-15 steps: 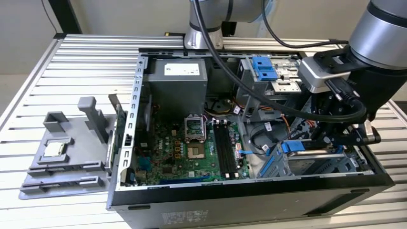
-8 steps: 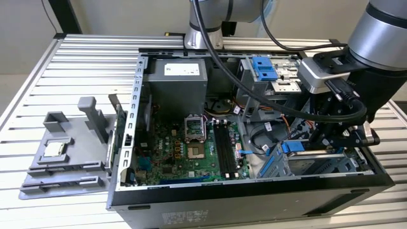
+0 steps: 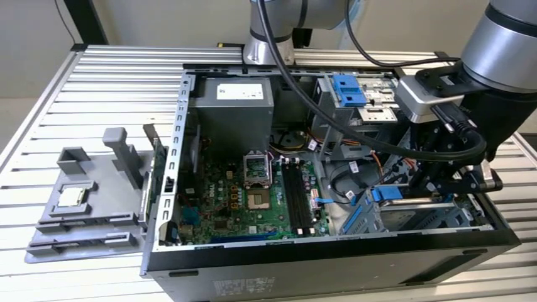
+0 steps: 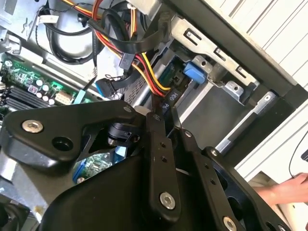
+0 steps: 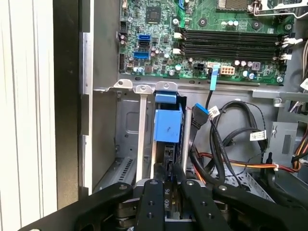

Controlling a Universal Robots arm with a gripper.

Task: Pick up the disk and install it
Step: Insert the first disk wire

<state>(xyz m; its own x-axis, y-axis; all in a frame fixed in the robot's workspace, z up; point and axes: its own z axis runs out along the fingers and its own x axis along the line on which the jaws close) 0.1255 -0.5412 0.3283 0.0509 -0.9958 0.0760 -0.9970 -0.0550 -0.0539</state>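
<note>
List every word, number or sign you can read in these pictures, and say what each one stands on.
Little text can be read with confidence.
White label on the power supply: too small to read.
White cable tags: too small.
White marks on the black connector: HDD P6.
Print on the green circuit board: too small.

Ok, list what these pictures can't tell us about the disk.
- Label of the disk: first wrist view, it stands edge-on in the drive bay.
- Its lower end: first wrist view, behind the end effector.
- Most of the disk: exterior view, behind arm and cables.
- Whether it is fully seated: cannot tell.
</note>
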